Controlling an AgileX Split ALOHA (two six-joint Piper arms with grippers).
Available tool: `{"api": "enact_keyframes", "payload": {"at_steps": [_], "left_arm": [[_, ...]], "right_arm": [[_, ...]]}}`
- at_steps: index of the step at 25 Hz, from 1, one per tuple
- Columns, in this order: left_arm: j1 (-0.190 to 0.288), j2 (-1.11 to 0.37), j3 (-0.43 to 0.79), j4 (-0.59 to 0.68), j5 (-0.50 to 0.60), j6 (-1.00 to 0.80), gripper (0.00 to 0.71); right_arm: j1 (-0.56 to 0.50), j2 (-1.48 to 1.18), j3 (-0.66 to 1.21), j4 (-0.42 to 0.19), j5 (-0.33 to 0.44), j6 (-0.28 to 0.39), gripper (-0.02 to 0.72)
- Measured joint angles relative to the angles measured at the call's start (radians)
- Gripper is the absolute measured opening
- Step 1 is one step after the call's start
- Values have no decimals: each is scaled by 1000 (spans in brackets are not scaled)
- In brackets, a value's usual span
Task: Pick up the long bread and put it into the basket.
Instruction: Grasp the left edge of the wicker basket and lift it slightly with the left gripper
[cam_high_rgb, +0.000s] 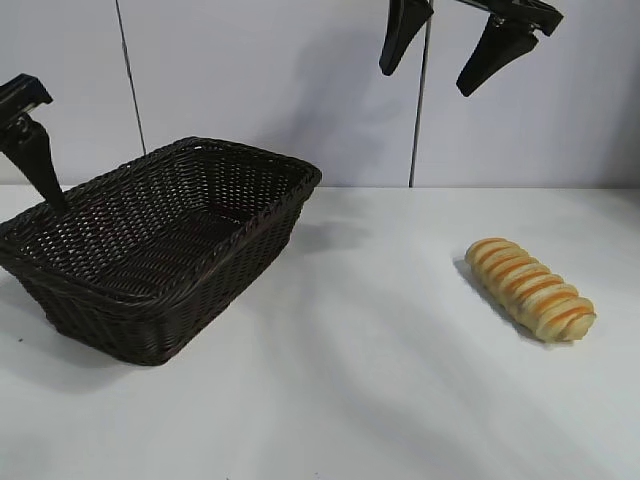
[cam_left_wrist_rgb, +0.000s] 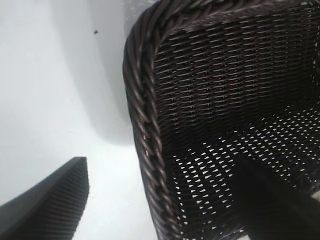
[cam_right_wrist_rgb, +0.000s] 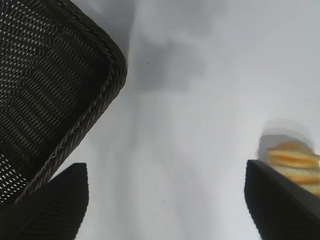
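The long bread (cam_high_rgb: 530, 289) lies on the table (cam_high_rgb: 380, 400) at four o'clock, well apart from the basket (cam_high_rgb: 250, 225) at nine. It looks light and soft, so I'd pinch its middle crosswise. Right gripper (cam_high_rgb: 455, 45) hangs at one o'clock, wide and empty; left gripper (cam_left_wrist_rgb: 165, 202) likewise, straddling the basket's rim.

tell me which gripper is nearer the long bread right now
Right. The right gripper hangs open high above the table, up and to the left of the long bread. The left gripper, also open, is far across at the basket rim.
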Motion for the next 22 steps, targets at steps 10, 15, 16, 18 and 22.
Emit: {"api": "enact_keyframes", "payload": {"at_steps": [10,15,16,18,22], "left_arm": [[0,145,0,-4,-86,-3,571],[0,192,0,-7,-121,-3,567],[0,195,0,-7,-125,-3,553],[0,198,0,-7,-129,-3,496],[0,198,0,-7,-133,-3,314]], "right_arm": [[0,0,0,0,0,0,612],[0,0,0,0,1,0,612],[0,0,0,0,1,0,612],[0,0,0,0,1,0,612],[0,0,0,0,1,0,612]]}}
